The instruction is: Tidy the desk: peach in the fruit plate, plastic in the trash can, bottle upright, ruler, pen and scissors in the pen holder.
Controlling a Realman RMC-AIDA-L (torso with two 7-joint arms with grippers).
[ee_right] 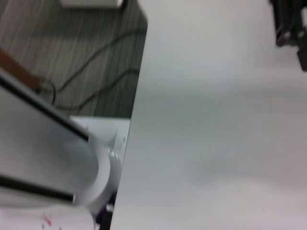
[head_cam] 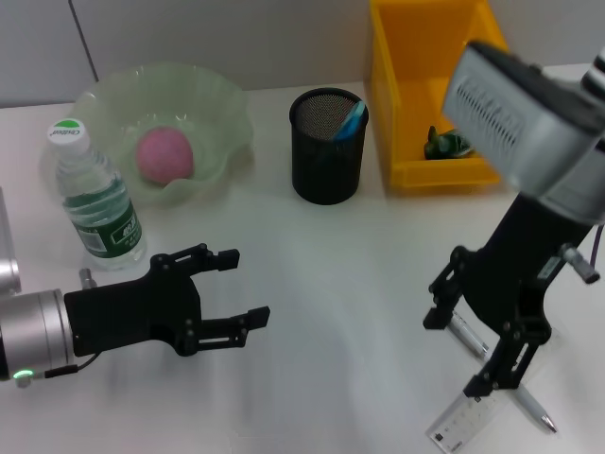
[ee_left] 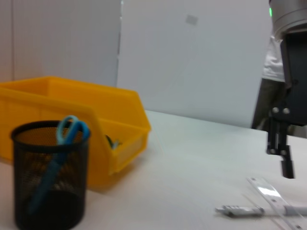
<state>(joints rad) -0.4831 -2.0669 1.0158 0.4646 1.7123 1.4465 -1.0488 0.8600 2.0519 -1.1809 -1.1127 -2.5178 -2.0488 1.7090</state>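
A pink peach [head_cam: 165, 154] lies in the pale green fruit plate [head_cam: 227, 113]. Beside the plate a water bottle [head_cam: 95, 203] stands upright. The black mesh pen holder [head_cam: 326, 161] [ee_left: 50, 182] has blue scissors [head_cam: 350, 121] [ee_left: 67, 132] in it. Green plastic [head_cam: 446, 144] lies in the yellow bin [head_cam: 397, 95] [ee_left: 96, 120]. A silver pen [head_cam: 534, 411] [ee_left: 240, 210] and a clear ruler [head_cam: 461, 424] [ee_left: 266, 190] lie on the table at the near right. My right gripper [head_cam: 460, 352] points down just above them, open. My left gripper [head_cam: 241, 288] hovers open in front of the bottle, holding nothing.
The white table [head_cam: 331, 284] ends at an edge with floor and cables beyond it in the right wrist view [ee_right: 96, 62]. A white wall backs the yellow bin.
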